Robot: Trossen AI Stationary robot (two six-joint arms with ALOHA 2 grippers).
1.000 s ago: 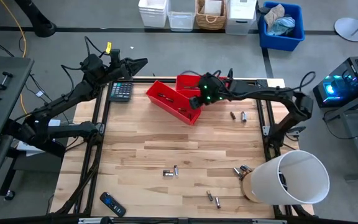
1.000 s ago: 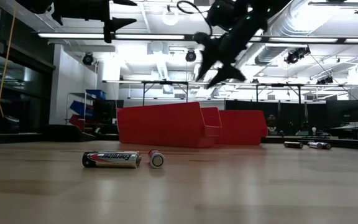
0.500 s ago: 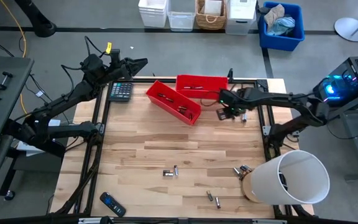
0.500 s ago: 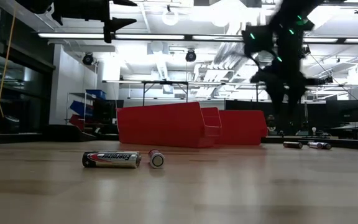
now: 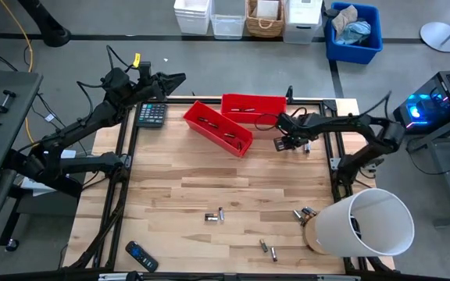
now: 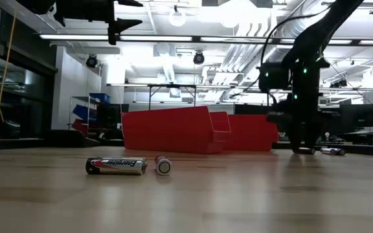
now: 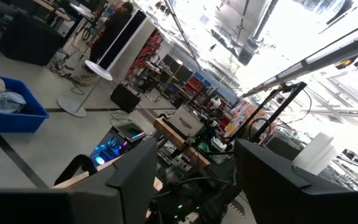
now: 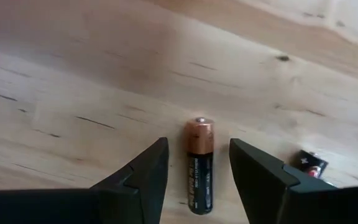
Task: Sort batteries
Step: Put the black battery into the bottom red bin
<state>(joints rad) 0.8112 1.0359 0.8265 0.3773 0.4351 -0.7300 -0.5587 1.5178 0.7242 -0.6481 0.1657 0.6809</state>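
Observation:
My right gripper is open and low over the table at its far right, pointing down. Its fingers stand on either side of a black and copper battery that lies flat on the wood, without touching it. The gripper also shows in the high view and in the low view. A second battery lies close by. More batteries lie near the table's front. My left gripper is open and empty, held high beyond the far left corner.
Two red bins holding a few batteries stand at the far middle, just left of my right gripper. A calculator lies at the far left, a remote at the near left. A big white cylinder lies at the near right.
My right gripper has gone from above the red bins toward the table's right edge and then down, so that it now stands low over the two batteries at the far right.

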